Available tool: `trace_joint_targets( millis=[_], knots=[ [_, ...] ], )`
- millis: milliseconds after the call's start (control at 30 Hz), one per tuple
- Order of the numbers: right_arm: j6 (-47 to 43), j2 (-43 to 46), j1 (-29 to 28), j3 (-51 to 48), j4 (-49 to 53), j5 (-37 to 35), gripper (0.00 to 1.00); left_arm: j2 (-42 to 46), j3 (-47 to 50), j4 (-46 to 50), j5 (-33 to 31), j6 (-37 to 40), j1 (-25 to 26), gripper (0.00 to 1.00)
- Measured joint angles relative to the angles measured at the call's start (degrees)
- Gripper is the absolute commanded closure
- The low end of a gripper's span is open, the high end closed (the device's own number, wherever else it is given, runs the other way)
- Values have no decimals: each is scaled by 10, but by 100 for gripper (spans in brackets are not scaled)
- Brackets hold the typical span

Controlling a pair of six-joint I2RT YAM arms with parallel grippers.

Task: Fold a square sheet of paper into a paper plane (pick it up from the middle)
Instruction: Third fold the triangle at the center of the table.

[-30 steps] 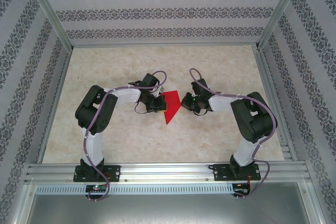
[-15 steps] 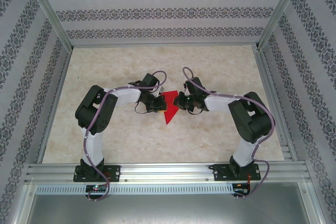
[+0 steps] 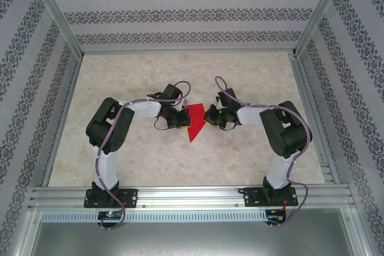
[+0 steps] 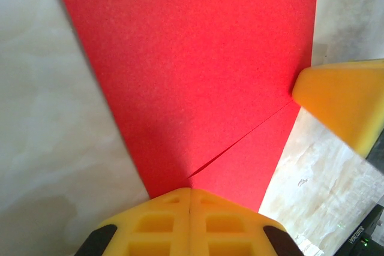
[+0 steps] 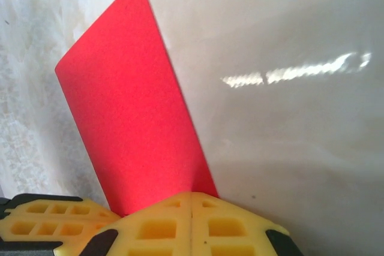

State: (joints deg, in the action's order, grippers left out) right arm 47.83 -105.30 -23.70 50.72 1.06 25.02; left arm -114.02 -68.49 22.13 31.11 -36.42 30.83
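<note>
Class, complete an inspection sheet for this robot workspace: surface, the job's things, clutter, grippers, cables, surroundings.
Surface: pale marbled tabletop, flat and glossy.
Job's things: red paper, already folded to a pointed shape, with one flap edge showing in the left wrist view.
Clutter: nothing seen.
Grippers: left gripper and right gripper are both shut, tips against opposite sides of the paper; whether they pinch or press it is unclear.
Cables: purple cables run along both arms, away from the paper.
Surroundings: patterned walls, aluminium frame.

Paper plane [image 3: 195,122] on marbled table [image 3: 150,160]
</note>
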Motion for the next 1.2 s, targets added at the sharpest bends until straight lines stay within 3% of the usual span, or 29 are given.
trace_joint_targets(
  millis=[233, 467, 767, 1200],
  knots=[
    [-7, 63, 10, -11, 25, -38, 95, 1, 3, -4, 0, 0, 0, 100],
    [28, 150, -78, -64, -23, -33, 96, 4, 10, -15, 0, 0, 0, 100],
    [96, 114, -161, -115, -83, -16, 98, 5, 14, -21, 0, 0, 0, 100],
    [110, 61, -168, -115, -123, -12, 96, 8, 21, -30, -1, 6, 0, 100]
  ],
)
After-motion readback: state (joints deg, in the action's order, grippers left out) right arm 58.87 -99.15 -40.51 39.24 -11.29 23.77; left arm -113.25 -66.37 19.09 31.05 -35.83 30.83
